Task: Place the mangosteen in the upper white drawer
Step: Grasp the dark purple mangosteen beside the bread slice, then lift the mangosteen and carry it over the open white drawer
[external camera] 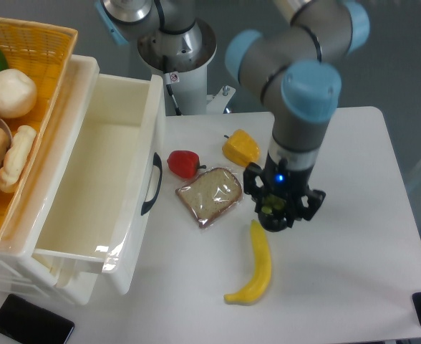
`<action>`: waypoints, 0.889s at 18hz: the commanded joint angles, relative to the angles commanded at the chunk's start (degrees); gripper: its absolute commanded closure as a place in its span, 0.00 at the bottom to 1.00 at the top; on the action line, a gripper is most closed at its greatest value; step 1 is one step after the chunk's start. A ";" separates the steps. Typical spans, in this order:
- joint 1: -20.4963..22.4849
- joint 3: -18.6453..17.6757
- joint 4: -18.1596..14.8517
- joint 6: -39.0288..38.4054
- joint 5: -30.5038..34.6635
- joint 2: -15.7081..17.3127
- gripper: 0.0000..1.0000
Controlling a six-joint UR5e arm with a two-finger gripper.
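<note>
Mangosteen (pixel 270 208) clamped in pincer (pixel 276 212), upper white drawer (pixel 103 188) open, no legible writing

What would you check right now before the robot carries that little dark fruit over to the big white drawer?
1. Fruit in the hand: ok. A bit of light green shows between the fingers, but the mangosteen is mostly hidden.
2. Hand lifted off the table: ok; it appears raised.
3. Upper white drawer pulled open: ok.
4. Room inside the drawer: ok; nothing is visible in it.
5. Path leftward: not ok if low; the bread slice and red pepper lie between.
6. Banana under the hand: ok; apart from it.
</note>
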 joint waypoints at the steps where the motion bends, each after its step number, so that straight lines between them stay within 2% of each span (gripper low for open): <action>1: -0.26 -0.35 -0.17 -0.71 -1.50 1.41 0.78; 5: -3.16 -2.99 -0.88 -0.80 -4.94 7.38 0.78; 9: -8.16 -4.75 -3.42 -0.80 -5.29 12.05 0.78; 12: -12.47 -4.92 -5.45 -0.71 -5.29 12.41 0.78; 16: -14.24 -7.65 -5.10 0.95 -5.20 11.62 0.78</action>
